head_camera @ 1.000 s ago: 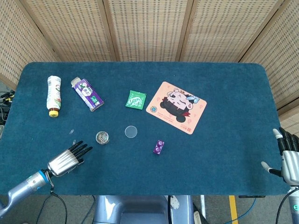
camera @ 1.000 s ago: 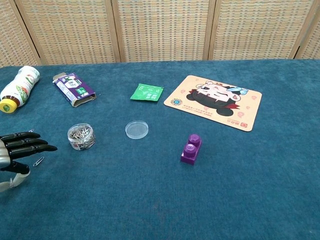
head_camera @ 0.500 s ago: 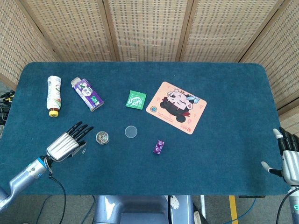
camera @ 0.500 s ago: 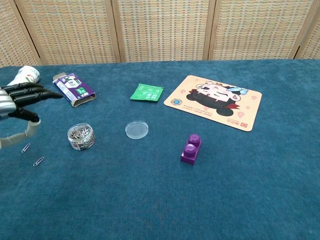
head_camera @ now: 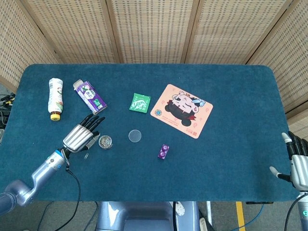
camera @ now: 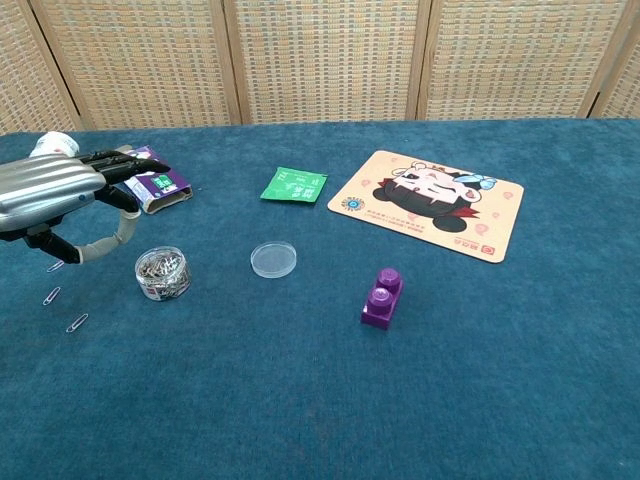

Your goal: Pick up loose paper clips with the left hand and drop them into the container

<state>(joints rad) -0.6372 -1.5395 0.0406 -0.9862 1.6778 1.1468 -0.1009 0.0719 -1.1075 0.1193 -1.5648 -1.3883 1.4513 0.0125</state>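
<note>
Three loose paper clips lie on the blue cloth at the left: one nearest the front, one behind it, and a third under my left hand. The small round clear container, full of clips, stands just right of them. My left hand hovers above the table just left of the container, fingers spread and empty. At the front right corner of the table is my right hand, fingers apart and holding nothing.
The container's clear lid lies to its right, and a purple block sits further right. A purple carton, a bottle, a green sachet and a cartoon mat lie further back.
My left hand has risen from the front left of the table and moved back and right, past the loose clips, until it is level with the container. The right hand is unmoved.
</note>
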